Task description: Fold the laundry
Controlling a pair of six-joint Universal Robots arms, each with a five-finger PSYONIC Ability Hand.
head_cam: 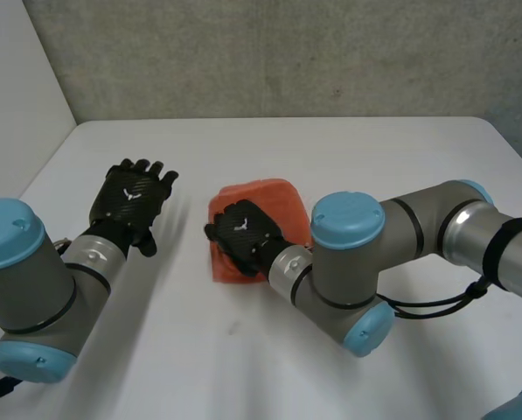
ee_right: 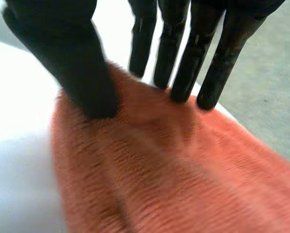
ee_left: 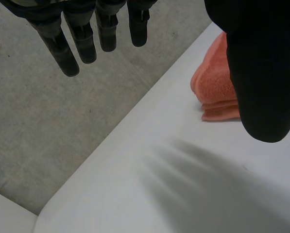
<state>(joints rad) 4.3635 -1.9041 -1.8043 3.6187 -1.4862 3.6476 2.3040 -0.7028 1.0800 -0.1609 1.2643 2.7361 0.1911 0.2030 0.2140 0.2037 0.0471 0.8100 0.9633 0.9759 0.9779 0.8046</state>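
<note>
In the head view I see the orange towel (head_cam: 274,203) in the middle of the white counter (head_cam: 374,157). It is a small, thick, almost square packet. My right hand (head_cam: 243,232) is moving over the near part of it. My left hand (head_cam: 136,199) hovers over the bare counter beside the towel, apart from it, and holds nothing.

In the left wrist view the fingers (ee_left: 69,53) of this hand are straight and hang free, with nothing between them and the thumb (ee_left: 261,73). Past the thumb, the edge of the towel (ee_left: 215,85) shows several layers stacked one on another.

In the right wrist view the fingers (ee_right: 181,73) are straight too. Their tips and the thumb (ee_right: 86,82) press down on the towel (ee_right: 174,170) near its edge. They are not curled round the cloth, so I judge that the hand is pressing, not gripping.

I think the folding is nearly done, because the packet is compact and the layers lie evenly. What is left is probably only to smooth it and take the right hand away. Whether one more fold is wanted, I cannot tell.
</note>
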